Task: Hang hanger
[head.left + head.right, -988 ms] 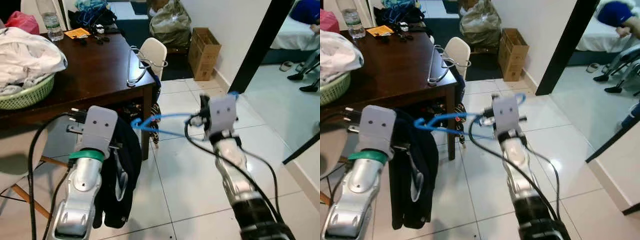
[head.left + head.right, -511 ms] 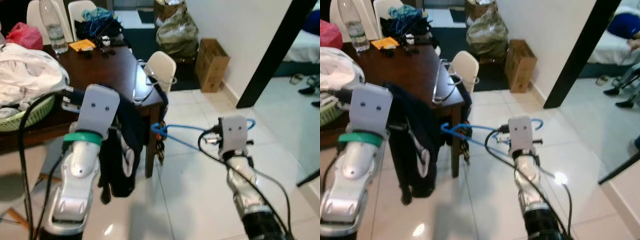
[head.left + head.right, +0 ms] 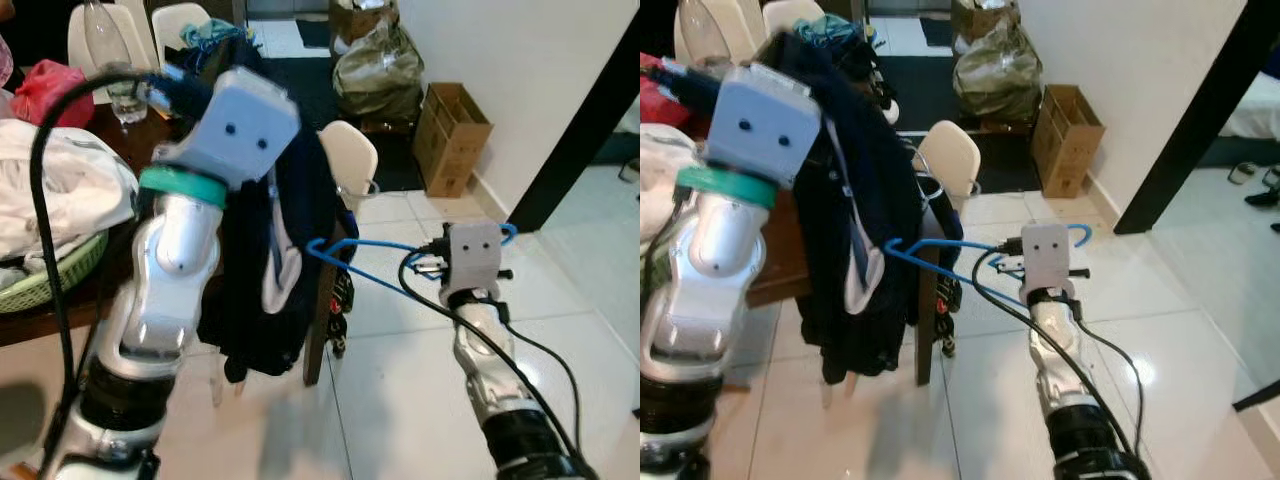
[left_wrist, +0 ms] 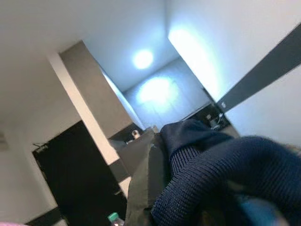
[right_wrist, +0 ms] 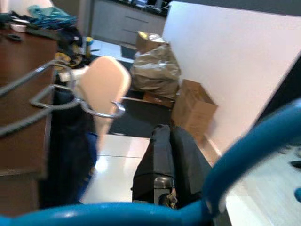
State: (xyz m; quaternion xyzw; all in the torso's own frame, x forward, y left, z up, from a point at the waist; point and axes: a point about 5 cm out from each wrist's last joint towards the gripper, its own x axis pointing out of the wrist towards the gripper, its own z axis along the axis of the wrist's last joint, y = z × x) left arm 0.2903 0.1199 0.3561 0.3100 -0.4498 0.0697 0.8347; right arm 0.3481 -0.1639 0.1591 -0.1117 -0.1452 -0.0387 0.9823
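Note:
A dark navy garment [image 3: 275, 250] hangs from my left gripper [image 3: 200, 80], which is raised high over the table and shut on the cloth's top; its navy knit [image 4: 221, 179] also shows in the left wrist view. To the right my right gripper [image 3: 435, 262] is lower down and shut on a blue hanger [image 3: 380, 243]. The hanger lies level and reaches left, with its far end touching or just inside the hanging garment. In the right wrist view the hanger [image 5: 235, 160] crosses in front of the black fingers [image 5: 169, 165].
Behind the garment a dark wooden table [image 3: 40, 320] carries a green basket of white laundry [image 3: 50, 215] and a water bottle [image 3: 115, 75]. A white chair [image 3: 352, 160], metal hangers [image 5: 47, 94], a cardboard box [image 3: 450, 135] and a stuffed bag [image 3: 375, 60] stand beyond. White tiled floor [image 3: 400, 400] lies below.
My left arm has swung upward, lifting the navy garment from knee height to above the table. The right gripper still holds the blue hanger at about the same height. The camera has tilted up.

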